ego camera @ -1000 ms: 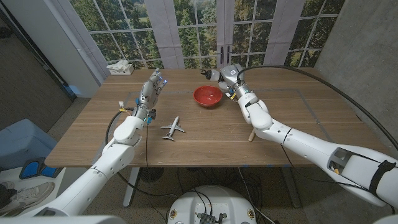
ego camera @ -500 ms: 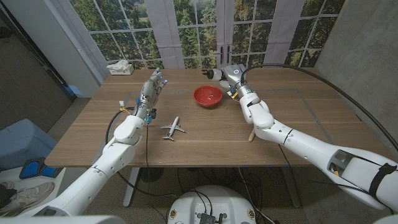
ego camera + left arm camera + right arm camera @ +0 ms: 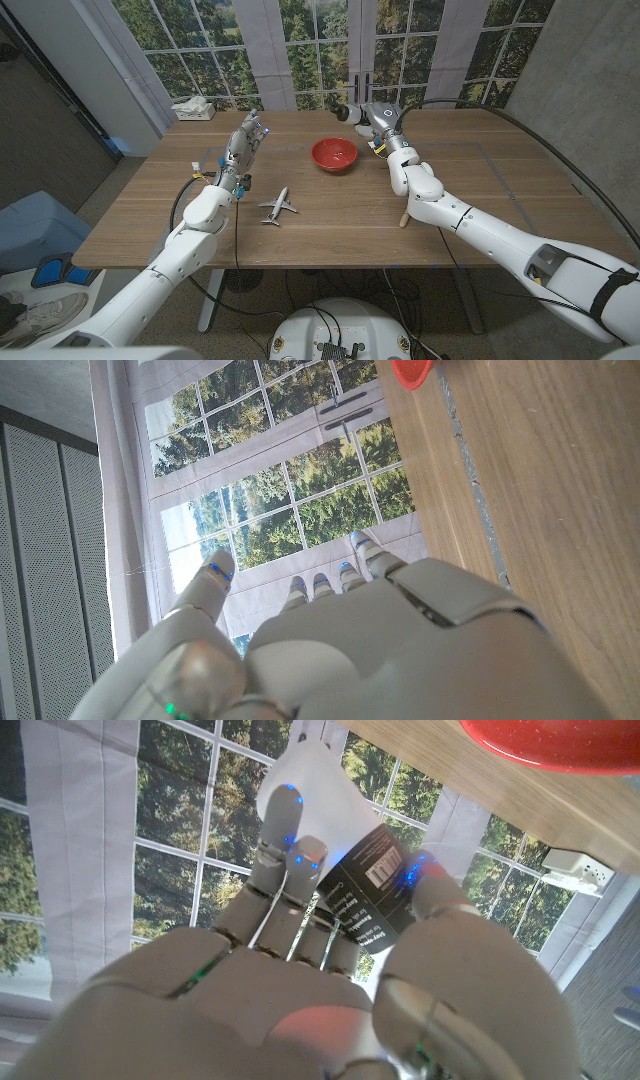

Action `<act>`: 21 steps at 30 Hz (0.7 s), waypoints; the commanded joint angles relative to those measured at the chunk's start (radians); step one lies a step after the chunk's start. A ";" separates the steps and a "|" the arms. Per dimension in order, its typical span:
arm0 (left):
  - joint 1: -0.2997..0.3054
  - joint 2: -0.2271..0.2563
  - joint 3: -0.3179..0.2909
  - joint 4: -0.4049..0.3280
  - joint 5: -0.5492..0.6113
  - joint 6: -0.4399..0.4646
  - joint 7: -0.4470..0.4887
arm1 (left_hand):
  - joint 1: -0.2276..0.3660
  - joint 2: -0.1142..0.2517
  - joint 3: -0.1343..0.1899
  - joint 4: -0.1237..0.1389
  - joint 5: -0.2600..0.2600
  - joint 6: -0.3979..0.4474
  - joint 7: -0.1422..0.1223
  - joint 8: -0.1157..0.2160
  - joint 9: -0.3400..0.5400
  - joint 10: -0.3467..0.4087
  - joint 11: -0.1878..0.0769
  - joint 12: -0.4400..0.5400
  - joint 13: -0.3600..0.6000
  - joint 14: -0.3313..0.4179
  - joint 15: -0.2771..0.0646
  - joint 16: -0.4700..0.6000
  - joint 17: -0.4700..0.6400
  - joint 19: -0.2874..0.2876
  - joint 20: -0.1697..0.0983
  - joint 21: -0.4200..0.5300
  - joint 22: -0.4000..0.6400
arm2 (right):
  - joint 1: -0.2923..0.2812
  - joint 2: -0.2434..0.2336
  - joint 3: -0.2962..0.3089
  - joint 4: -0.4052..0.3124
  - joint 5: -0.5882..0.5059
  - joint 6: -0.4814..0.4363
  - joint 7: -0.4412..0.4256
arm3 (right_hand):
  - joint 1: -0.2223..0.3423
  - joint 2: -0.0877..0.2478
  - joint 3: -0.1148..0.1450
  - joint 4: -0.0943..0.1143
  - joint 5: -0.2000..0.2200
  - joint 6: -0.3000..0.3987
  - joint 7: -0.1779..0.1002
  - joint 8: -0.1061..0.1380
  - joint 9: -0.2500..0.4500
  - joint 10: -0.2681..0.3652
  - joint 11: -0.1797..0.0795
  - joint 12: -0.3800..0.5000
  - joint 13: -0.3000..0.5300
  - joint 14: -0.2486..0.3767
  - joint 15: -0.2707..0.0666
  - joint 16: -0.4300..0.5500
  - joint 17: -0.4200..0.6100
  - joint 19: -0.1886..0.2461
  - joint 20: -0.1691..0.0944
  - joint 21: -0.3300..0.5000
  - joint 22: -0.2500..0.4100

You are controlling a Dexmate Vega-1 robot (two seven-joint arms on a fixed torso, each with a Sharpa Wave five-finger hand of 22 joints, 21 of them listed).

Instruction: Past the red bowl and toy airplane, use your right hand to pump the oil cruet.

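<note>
Right hand: (image 3: pixel 372 113) fingers wrapped around the oil cruet (image 3: pixel 368 890) at the table's far edge, beyond the red bowl (image 3: pixel 333 154).
Change: within the last second the hand has turned a little almost in place, already holding the cruet.
Left hand: (image 3: pixel 243 143) raised, fingers apart, holding nothing.
Toy airplane: (image 3: pixel 277 206) nearer the robot.
Outlook: grasp appears about to open; closing again looks next.

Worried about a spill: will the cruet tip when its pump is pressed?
Possibly. The cruet looks tall and narrow, so an off-centre push could tip it. The right hand wraps it, fingers and thumb on opposite sides, which should steady it. Its smooth label may be slippery.
</note>
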 commanded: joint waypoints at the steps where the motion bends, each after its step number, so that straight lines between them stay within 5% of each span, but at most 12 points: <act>1: 0.004 0.006 -0.003 -0.011 0.002 0.003 0.003 | 0.010 0.069 -0.001 -0.002 0.002 -0.008 -0.004 0.001 0.001 -0.030 -0.005 0.001 0.002 -0.062 -0.081 0.003 0.000 0.006 -0.021 -0.002 0.003 | -0.024 0.007 0.046 -0.049 0.137 -0.018 0.002 | -0.035 -0.033 -0.009 0.020 0.015 -0.019 -0.001 0.007 -0.013 -0.022 0.003 0.014 -0.029 -0.014 -0.080 -0.123 -0.095 0.022 -0.115 -0.015 -0.002; 11: 0.006 0.008 -0.003 -0.017 0.004 0.003 0.004 | 0.010 0.068 -0.002 -0.003 0.002 -0.009 -0.005 0.001 0.001 -0.030 -0.006 0.001 0.002 -0.063 -0.081 0.003 0.000 0.005 -0.020 -0.003 0.003 | -0.033 -0.002 0.081 -0.082 0.245 0.011 0.015 | -0.070 -0.028 -0.023 0.043 0.030 0.006 0.005 0.026 -0.030 -0.007 0.019 0.030 -0.079 0.045 -0.080 -0.288 -0.236 0.043 -0.113 -0.047 -0.001; 21: 0.006 0.009 -0.003 -0.020 0.004 0.003 0.002 | 0.010 0.067 -0.002 -0.004 0.001 -0.010 -0.005 0.001 0.001 -0.031 -0.006 0.001 0.002 -0.062 -0.082 0.003 -0.001 0.005 -0.019 -0.003 0.003 | -0.056 0.006 0.154 -0.128 0.420 0.026 0.058 | -0.074 -0.027 -0.024 0.044 0.035 0.030 0.019 0.033 -0.033 0.024 0.029 0.040 -0.092 0.080 -0.080 -0.294 -0.217 0.058 -0.116 -0.049 0.003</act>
